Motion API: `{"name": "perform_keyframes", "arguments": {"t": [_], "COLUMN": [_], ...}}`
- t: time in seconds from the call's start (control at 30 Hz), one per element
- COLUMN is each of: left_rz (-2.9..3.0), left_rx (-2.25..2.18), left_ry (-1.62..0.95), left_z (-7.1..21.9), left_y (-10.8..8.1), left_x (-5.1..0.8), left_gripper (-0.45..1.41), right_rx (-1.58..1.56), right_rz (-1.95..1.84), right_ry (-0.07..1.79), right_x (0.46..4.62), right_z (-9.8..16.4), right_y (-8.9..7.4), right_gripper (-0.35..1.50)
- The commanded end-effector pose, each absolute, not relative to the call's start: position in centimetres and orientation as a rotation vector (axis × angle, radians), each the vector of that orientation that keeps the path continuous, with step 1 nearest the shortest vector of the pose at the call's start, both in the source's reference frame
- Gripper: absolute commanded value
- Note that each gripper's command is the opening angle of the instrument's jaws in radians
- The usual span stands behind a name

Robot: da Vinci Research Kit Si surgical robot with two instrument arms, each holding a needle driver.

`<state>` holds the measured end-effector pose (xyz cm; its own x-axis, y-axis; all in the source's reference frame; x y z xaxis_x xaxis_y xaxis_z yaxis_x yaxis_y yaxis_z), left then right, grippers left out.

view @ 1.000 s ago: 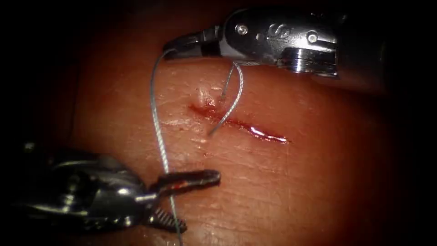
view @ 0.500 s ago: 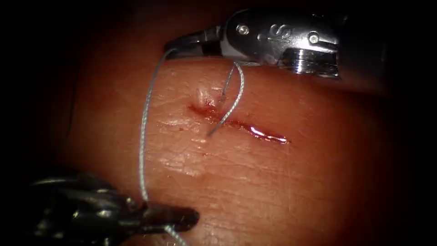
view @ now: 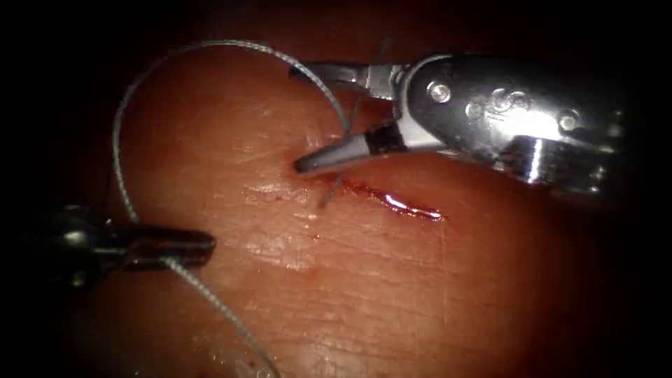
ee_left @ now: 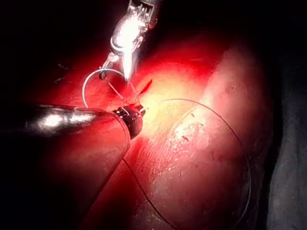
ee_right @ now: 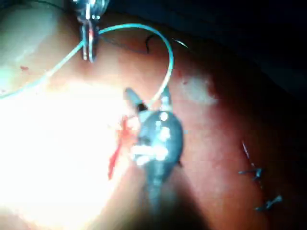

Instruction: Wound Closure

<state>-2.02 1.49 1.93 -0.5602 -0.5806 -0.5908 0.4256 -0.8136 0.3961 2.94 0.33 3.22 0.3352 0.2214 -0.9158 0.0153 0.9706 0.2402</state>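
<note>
The tissue (view: 392, 294) carries a short cut (view: 402, 205) wet with red fluid. My left tool (view: 206, 246) lies left of the cut, shut on the thread (view: 119, 150). From that grip the thread arcs up and over to the right, then drops between the open jaws of my right tool (view: 296, 117) near their hinge. The right tool's lower jaw rests at the cut's left end. The thread crosses the cut there. The right wrist view has the right tool (ee_right: 152, 101) open and the left tool (ee_right: 88, 45) gripping the thread (ee_right: 169, 57).
The thread's free part (view: 224, 315) trails from the left tool toward the near edge. Dark knotted stitches (ee_right: 254, 172) sit on the tissue beyond the right tool in its wrist view. A long slack thread arc (ee_left: 235, 139) lies over the tissue.
The left tool shut on the thread and carried it left and up. The right tool let go of the thread, opened and came down to the cut's left end.
</note>
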Motion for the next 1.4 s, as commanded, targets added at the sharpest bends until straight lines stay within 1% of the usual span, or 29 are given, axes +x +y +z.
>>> {"name": "perform_keyframes", "arguments": {"t": [0.03, 0.13, 0.3, 0.43, 0.47, 0.5, 0.53, 0.57, 0.6, 0.7, 0.83, 0.97, 1.1, 1.33, 1.37, 1.4], "left_rz": [-2.344, -2.348, -2.342, -2.34, -2.34, -2.339, -2.338, -2.358, -2.375, -2.422, -2.462, -2.448, -2.408, -2.354, -2.351, -2.342], "left_rx": [0.992, 0.986, 0.984, 0.989, 0.989, 0.991, 0.993, 1.013, 1.026, 1.057, 1.119, 1.177, 1.2, 1.218, 1.22, 1.225], "left_ry": [-0.28, -0.285, -0.269, -0.265, -0.265, -0.263, -0.261, -0.233, -0.211, -0.169, -0.089, -0.02, 0.002, 0.036, 0.037, 0.043], "left_z": [2.0, 2.0, 2.1, 2.1, 2.1, 2.1, 2.1, 2.1, 2.2, 2.2, 2.3, 2.5, 2.6, 2.6, 2.5, 2.5], "left_y": [1.5, 1.5, 1.5, 1.5, 1.5, 1.5, 1.5, 1.6, 1.6, 1.6, 1.8, 1.9, 1.8, 1.7, 1.7, 1.7], "left_x": [-2.07, -2.06, -2.07, -2.08, -2.08, -2.1, -2.11, -2.13, -2.14, -2.21, -2.41, -2.79, -3.06, -3.22, -3.23, -3.23], "left_gripper": [-0.45, -0.45, -0.45, -0.45, -0.45, -0.45, -0.45, -0.45, -0.45, -0.45, -0.45, -0.45, -0.45, -0.45, -0.45, -0.45], "right_rx": [0.231, 0.248, 0.232, 0.197, 0.186, 0.162, 0.148, 0.135, 0.126, 0.117, 0.146, 0.155, 0.151, 0.14, 0.142, 0.15], "right_rz": [0.145, 0.161, 0.23, 0.26, 0.268, 0.282, 0.291, 0.3, 0.305, 0.308, 0.271, 0.267, 0.271, 0.269, 0.274, 0.272], "right_ry": [1.226, 1.236, 1.294, 1.278, 1.271, 1.259, 1.252, 1.238, 1.227, 1.22, 1.242, 1.253, 1.267, 1.284, 1.283, 1.286], "right_x": [3.01, 2.95, 2.85, 2.78, 2.76, 2.71, 2.68, 2.67, 2.68, 2.75, 2.95, 3.18, 3.26, 3.49, 3.52, 3.55], "right_z": [3.2, 3.2, 3.3, 3.3, 3.4, 3.4, 3.5, 3.6, 3.6, 3.7, 3.9, 3.8, 3.8, 3.9, 3.9, 3.9], "right_y": [0.3, 0.4, 0.6, 0.7, 0.7, 0.8, 0.8, 0.8, 0.8, 0.8, 0.6, 0.6, 0.5, 0.5, 0.5, 0.4], "right_gripper": [1.15, 1.25, 1.2, 1.16, 1.13, 0.96, 0.74, 0.09, -0.35, -0.35, -0.35, -0.35, -0.35, -0.35, -0.21, 0.14]}}
